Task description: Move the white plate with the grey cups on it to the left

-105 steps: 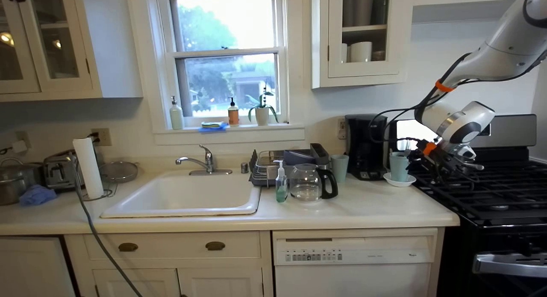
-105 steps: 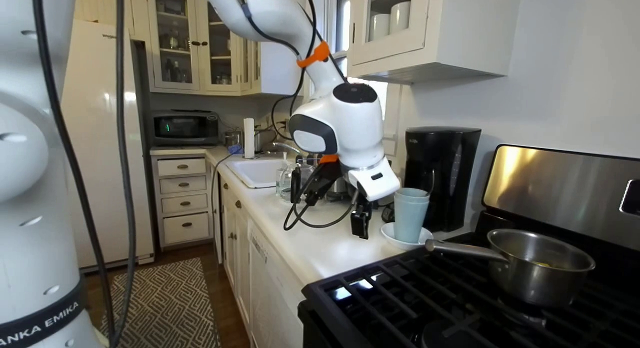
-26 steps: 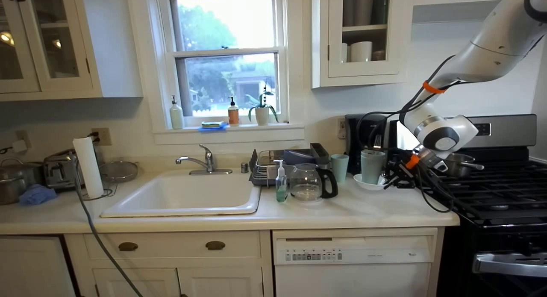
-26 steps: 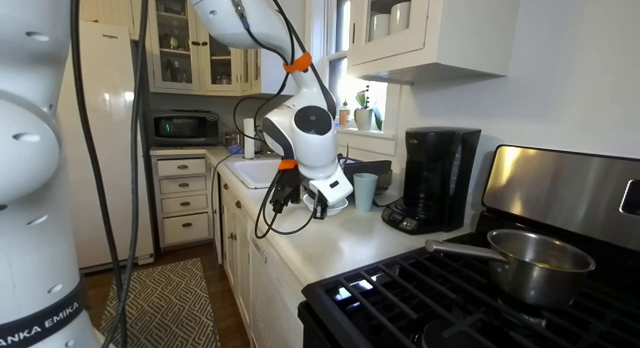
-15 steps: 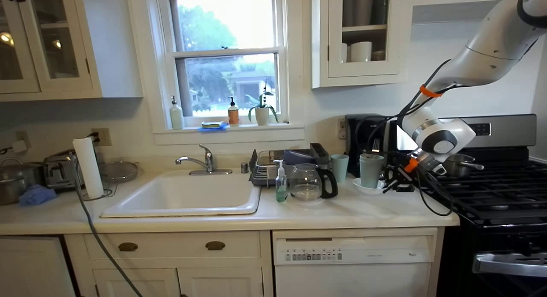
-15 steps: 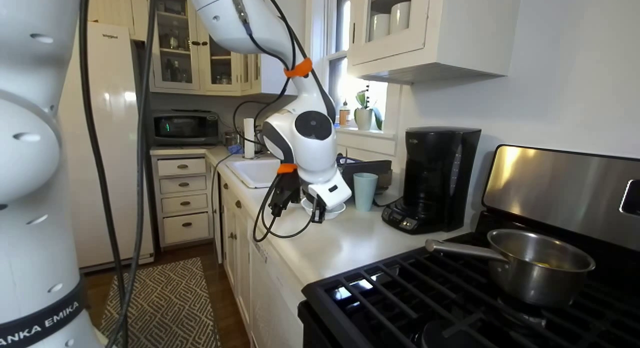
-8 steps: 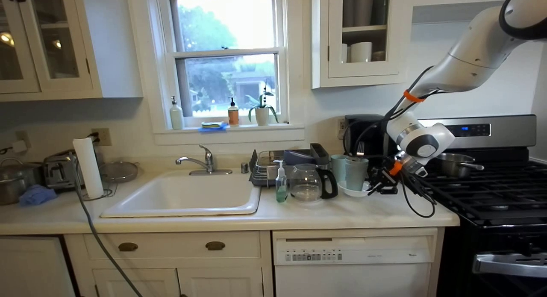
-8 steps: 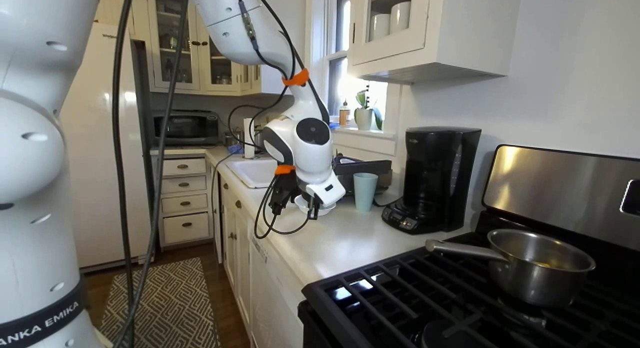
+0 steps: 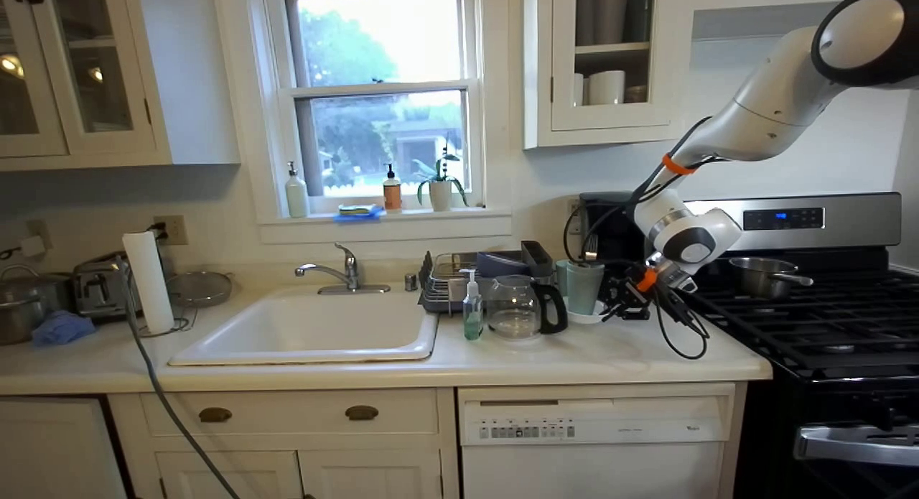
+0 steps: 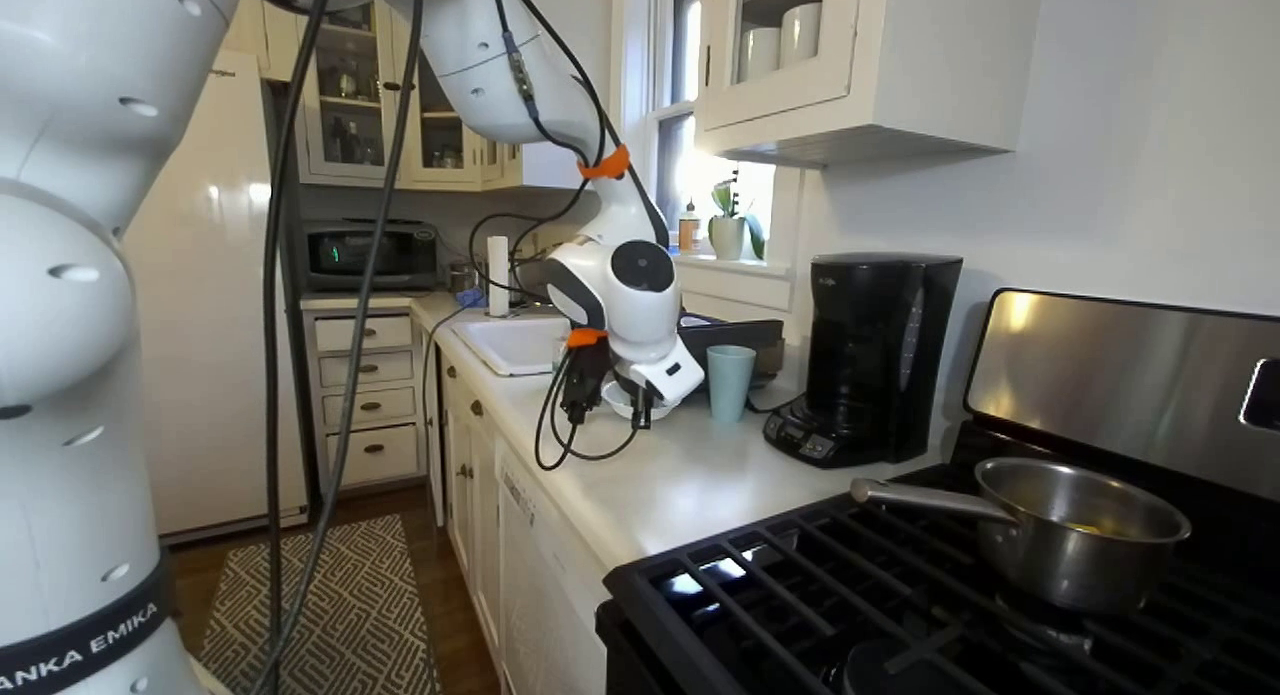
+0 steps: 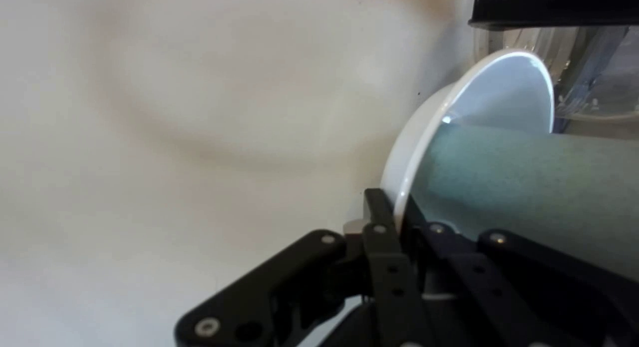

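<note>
Rim pinched in the jaws, white plate (image 9: 587,318) lying left of them in an exterior view, carafe (image 9: 511,311) just beyond!

We record a white arm (image 9: 764,118) with a black oval wrist cap (image 10: 643,265), orange straps (image 10: 606,163), external dark cables (image 10: 271,375) and a black band (image 10: 80,639) lettered "ANKA EMIKA"; the gripper (image 11: 394,207) is black, with silvery round screws (image 11: 207,327).
</note>
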Action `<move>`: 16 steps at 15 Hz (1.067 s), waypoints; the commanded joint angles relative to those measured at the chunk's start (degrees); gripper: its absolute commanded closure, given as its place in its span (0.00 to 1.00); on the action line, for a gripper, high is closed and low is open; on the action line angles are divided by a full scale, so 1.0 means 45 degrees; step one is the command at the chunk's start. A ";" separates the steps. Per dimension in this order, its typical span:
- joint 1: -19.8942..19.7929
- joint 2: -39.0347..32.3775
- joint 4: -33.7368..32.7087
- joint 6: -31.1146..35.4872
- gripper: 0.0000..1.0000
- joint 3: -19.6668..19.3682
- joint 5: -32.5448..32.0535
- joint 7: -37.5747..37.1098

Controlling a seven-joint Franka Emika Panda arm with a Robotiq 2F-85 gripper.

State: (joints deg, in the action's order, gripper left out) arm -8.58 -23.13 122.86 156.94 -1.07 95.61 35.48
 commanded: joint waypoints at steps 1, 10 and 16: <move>0.0151 -0.0646 -0.0847 0.0235 0.98 0.0105 0.0287 0.0326; 0.0344 -0.1502 -0.1700 0.0563 0.98 0.0156 0.0414 0.0509; 0.0459 -0.1532 -0.1792 0.0681 0.69 0.0137 0.0367 0.0511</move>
State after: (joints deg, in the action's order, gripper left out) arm -7.00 -29.86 115.99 158.69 -0.67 95.70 36.59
